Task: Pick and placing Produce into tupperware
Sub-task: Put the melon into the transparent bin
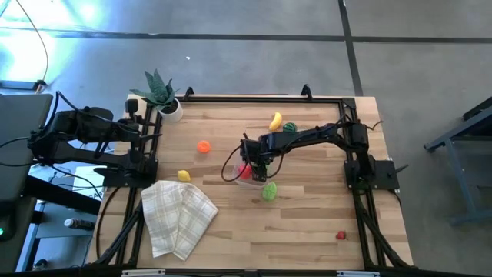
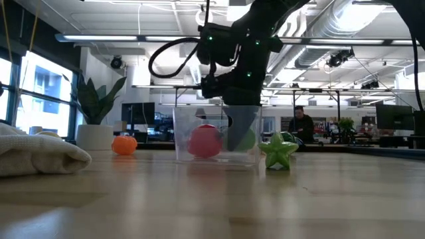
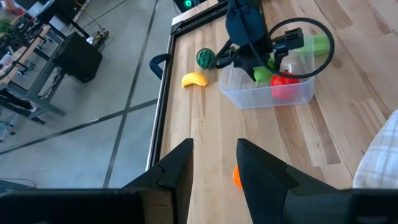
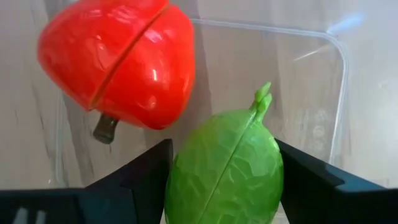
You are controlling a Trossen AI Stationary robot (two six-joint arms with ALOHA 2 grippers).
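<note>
The clear tupperware (image 1: pixel 238 181) stands mid-table with a red fruit (image 4: pixel 118 62) inside. My right gripper (image 4: pixel 224 177) reaches down into it, shut on a light green fruit (image 4: pixel 227 155) beside the red one. Loose produce rests on the table. A light green piece (image 1: pixel 269 191) lies next to the tub. A yellow piece (image 1: pixel 275 121) and a dark green one (image 1: pixel 290 127) lie at the far side. An orange piece (image 1: pixel 203 146) and a second yellow one (image 1: pixel 184 175) are to the left. My left gripper (image 3: pixel 214 165) stays open over the table's left edge. My right gripper pinches the light green fruit by its two opposite sides (image 4: pixel 180 180), one finger (image 4: pixel 146 171) on each. The fingers come from above, pointing down inside the tub's walls (image 2: pixel 182 133). The fruit's stem end points away from the wrist. Whether the fruit touches the tub's floor, I cannot tell.
A checked folded cloth (image 1: pixel 177 215) lies at the near left. A potted plant (image 1: pixel 161 94) stands at the far left corner. A small red piece (image 1: pixel 340 235) rests near the right front. Bare wood lies between the tub and the near edge.
</note>
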